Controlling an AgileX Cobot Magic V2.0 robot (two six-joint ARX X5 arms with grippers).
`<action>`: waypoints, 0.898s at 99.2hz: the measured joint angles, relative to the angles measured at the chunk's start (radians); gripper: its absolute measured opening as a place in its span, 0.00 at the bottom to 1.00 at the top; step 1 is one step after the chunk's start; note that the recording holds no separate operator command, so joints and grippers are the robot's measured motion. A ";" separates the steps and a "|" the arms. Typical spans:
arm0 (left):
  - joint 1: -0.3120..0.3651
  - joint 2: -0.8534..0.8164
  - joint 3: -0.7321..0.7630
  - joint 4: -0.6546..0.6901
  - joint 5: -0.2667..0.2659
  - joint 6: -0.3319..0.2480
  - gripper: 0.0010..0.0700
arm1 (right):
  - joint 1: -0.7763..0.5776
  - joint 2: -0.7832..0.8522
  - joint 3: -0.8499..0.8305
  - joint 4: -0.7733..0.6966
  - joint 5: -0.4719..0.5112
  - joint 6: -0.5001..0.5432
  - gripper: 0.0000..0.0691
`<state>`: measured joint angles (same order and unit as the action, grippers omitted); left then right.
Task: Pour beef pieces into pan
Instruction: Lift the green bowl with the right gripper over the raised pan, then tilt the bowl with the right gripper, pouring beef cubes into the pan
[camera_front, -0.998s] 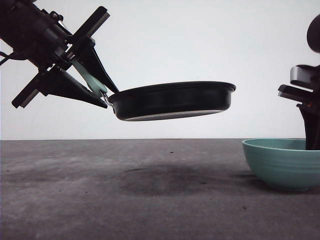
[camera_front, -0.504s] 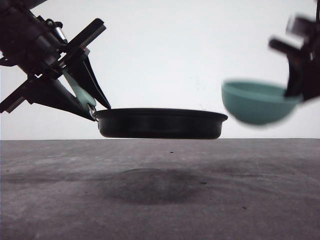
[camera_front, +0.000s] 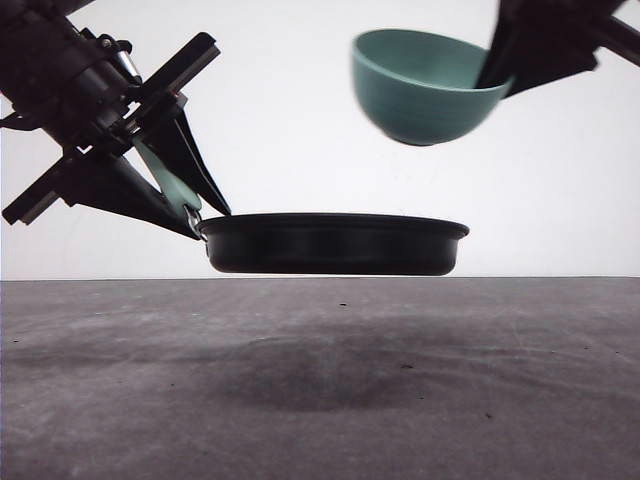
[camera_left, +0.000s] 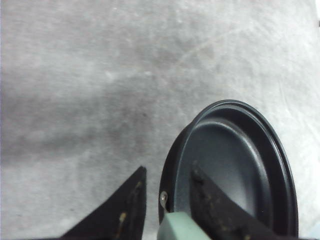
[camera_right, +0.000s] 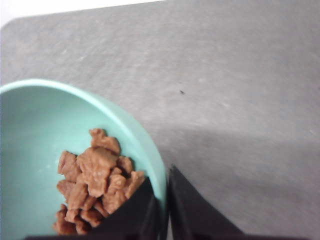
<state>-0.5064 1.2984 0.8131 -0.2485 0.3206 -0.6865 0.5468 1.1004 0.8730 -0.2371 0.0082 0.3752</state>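
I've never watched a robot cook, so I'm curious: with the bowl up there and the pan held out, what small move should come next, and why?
Probably tip the teal bowl further toward the shallow black frying pan. The right tool grips the bowl's rim above the pan, which the left tool holds level off the table by its mint-green handle. The reddish-brown beef pieces are all in the bowl; the pan looks empty.

We see the black pan (camera_front: 335, 245) level above the table, its mint handle (camera_front: 168, 186) pointing to ten o'clock. We see the reddish-brown beef pieces (camera_right: 95, 182) heaped inside the teal bowl (camera_front: 425, 85).
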 joint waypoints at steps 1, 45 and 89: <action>-0.002 0.000 0.000 0.000 0.000 -0.002 0.17 | 0.010 0.001 0.000 0.004 0.009 0.000 0.02; -0.029 0.000 0.071 -0.003 0.002 -0.025 0.17 | 0.311 0.031 0.000 0.012 0.650 -0.085 0.02; -0.035 0.000 0.108 -0.010 0.003 -0.032 0.17 | 0.338 0.031 0.000 0.148 0.826 -0.437 0.02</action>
<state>-0.5419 1.2980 0.9211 -0.2581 0.3241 -0.7189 0.8845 1.1316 0.8726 -0.0895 0.8345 -0.0620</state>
